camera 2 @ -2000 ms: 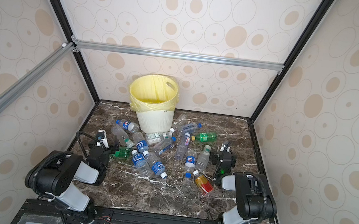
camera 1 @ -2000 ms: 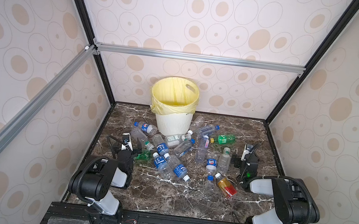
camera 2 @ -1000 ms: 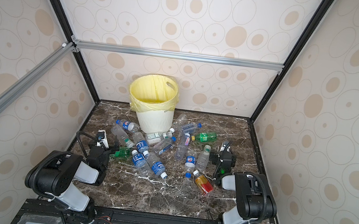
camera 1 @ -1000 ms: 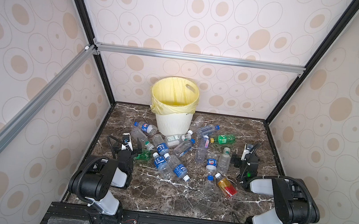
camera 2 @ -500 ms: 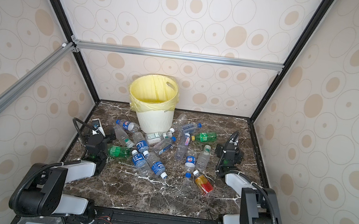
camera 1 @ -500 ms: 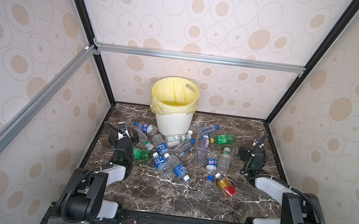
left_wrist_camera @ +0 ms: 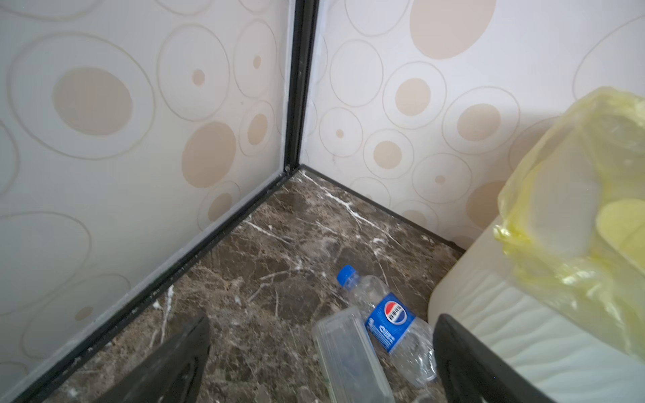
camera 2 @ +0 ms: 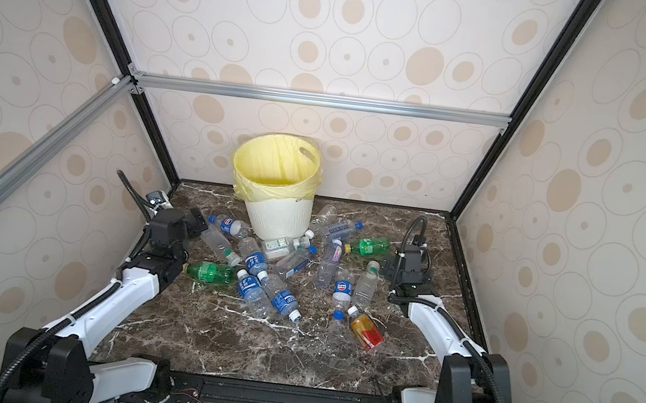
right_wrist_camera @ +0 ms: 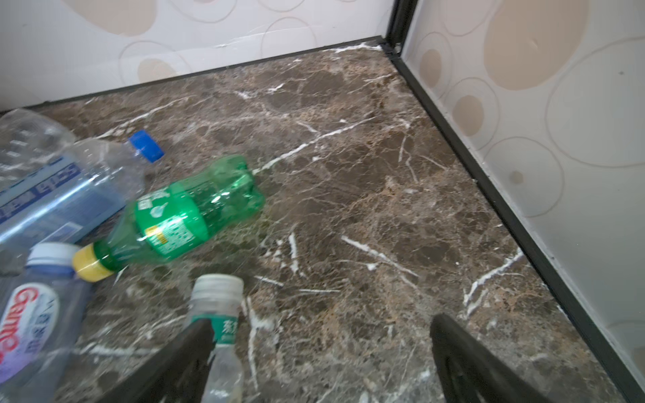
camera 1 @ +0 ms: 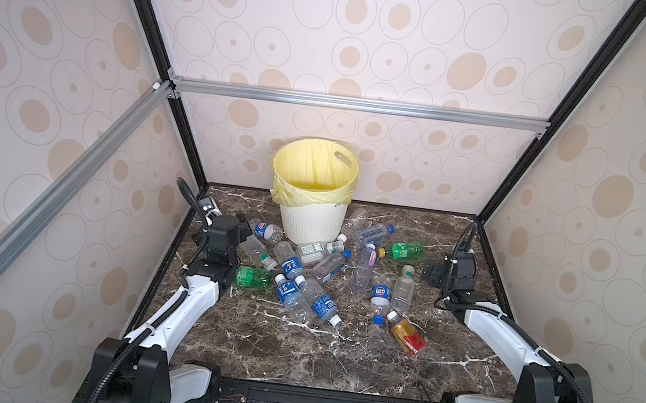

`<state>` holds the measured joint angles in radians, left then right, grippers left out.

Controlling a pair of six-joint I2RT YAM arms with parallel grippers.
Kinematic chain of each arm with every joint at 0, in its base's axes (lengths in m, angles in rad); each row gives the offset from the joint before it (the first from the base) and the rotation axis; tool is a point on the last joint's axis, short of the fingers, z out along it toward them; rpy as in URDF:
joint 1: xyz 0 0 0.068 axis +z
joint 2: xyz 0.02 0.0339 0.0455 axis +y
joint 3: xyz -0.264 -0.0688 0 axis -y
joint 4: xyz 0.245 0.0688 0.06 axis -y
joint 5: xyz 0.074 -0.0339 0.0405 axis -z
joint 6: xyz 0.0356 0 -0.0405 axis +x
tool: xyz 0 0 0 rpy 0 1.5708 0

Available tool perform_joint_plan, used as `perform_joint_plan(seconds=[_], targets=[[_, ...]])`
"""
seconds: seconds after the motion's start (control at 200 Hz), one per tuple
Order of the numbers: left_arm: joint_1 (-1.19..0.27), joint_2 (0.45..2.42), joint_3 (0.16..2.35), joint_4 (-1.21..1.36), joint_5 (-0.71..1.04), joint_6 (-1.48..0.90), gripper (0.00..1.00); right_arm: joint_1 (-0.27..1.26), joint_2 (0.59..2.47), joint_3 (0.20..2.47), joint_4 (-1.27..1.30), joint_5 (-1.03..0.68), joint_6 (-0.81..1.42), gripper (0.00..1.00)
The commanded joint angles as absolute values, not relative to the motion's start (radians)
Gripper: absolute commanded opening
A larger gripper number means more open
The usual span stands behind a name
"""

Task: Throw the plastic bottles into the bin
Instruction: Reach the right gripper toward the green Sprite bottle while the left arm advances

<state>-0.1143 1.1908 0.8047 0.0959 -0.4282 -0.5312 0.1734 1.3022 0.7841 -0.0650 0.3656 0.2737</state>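
Well, the plastic bottles (camera 1: 292,268) all lie on their sides, scattered over the marbled surface (camera 1: 294,354) in front of the bin (camera 1: 312,222), which stands upright by the back wall. At the bin's foot, the Pepsi bottle (left_wrist_camera: 391,315) shows its blue logo label, its blue cap aimed at the back left corner. The green bottle (right_wrist_camera: 174,216) points its yellow cap into the heap. Beside it, the purple-label bottle (right_wrist_camera: 31,314) reads something like "Game". The left end effector (left_wrist_camera: 321,331) and right end effector (right_wrist_camera: 323,328) both gape wide, holding nothing.
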Motion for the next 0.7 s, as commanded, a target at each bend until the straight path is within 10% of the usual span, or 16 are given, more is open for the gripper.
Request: perform_joint_plan(seconds=[0.0,0.695], targets=[[-0.105,1.214,0.891,-0.261,-0.321,-0.791,0.99,0.31,1.311,0.89,-0.212,0.371,0.202,1.0],[-0.071,1.212,0.831,-0.588,0.049,-1.353,0.99,0.742,1.466,1.129,-0.313,0.449,0.187,1.0]])
